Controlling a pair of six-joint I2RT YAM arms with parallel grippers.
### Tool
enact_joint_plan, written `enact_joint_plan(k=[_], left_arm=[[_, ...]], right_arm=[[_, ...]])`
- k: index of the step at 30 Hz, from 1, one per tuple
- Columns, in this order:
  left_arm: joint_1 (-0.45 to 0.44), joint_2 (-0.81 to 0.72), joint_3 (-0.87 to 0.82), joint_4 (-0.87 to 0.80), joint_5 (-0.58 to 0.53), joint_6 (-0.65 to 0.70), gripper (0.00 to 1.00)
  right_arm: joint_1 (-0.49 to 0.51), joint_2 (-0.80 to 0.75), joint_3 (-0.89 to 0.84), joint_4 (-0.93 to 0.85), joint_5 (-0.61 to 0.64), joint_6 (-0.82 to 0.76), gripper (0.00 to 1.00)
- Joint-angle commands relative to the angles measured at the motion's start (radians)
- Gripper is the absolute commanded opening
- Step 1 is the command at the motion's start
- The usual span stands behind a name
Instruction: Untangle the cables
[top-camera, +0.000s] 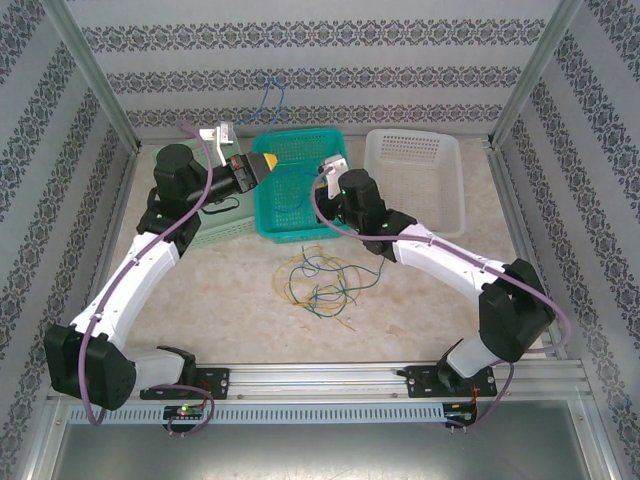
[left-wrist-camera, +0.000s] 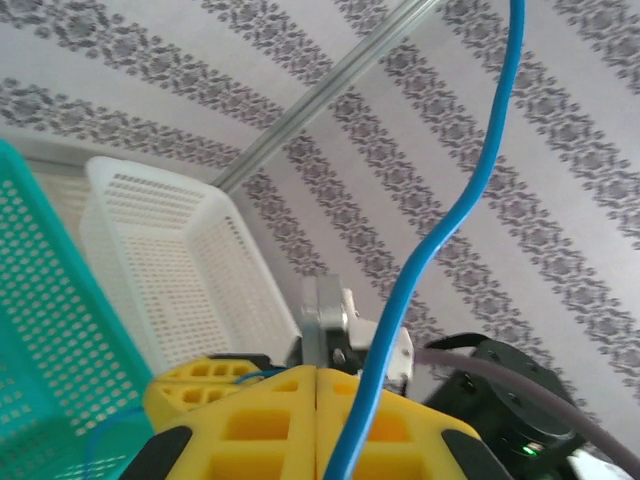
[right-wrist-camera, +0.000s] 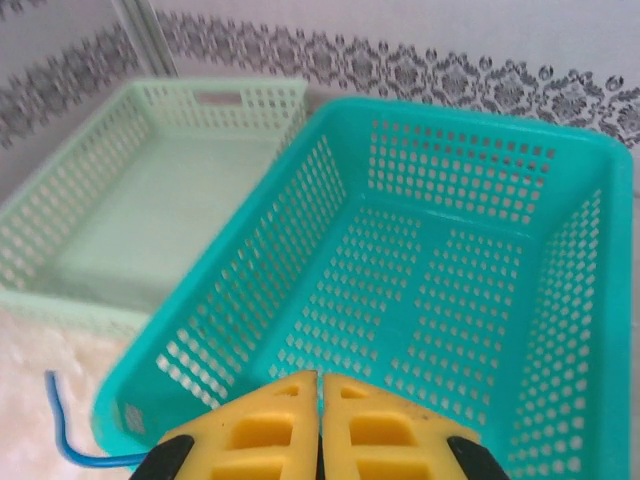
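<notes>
My left end effector (left-wrist-camera: 317, 375) is clamped shut on the blue cable (left-wrist-camera: 440, 235), whose long axis runs upward from the grip. The other cables (top-camera: 318, 280) lie looped on the tabletop (top-camera: 230, 290). I judge them light and springy, best gripped at a free end. My right end effector (right-wrist-camera: 319, 380), over the teal basket (right-wrist-camera: 560, 150), is closed and empty.

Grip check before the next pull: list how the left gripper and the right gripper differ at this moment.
The left gripper is shut on the blue cable, which climbs up past its fingers. The right gripper is shut with nothing seen between its fingers. The left gripper's camera faces the patterned wall and the white basket, while the right gripper's camera looks down into the teal basket. Shared: both have yellow fingers and both are shut.
</notes>
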Motion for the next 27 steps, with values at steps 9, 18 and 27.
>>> enact_joint_plan(k=[9,18,27], left_arm=[[0.014,-0.106,-0.045,-0.155,-0.282,0.196,0.07],[0.011,-0.122,-0.013,-0.339,-0.220,0.371,0.07],[-0.031,-0.116,0.023,-0.469,-0.045,0.581,0.07]], right_arm=[[0.192,0.132,0.180,-0.500,0.120,-0.269,0.26],[0.001,-0.124,0.049,-0.187,-0.203,0.076,0.76],[-0.298,-0.029,0.069,0.211,-0.721,0.680,0.77]])
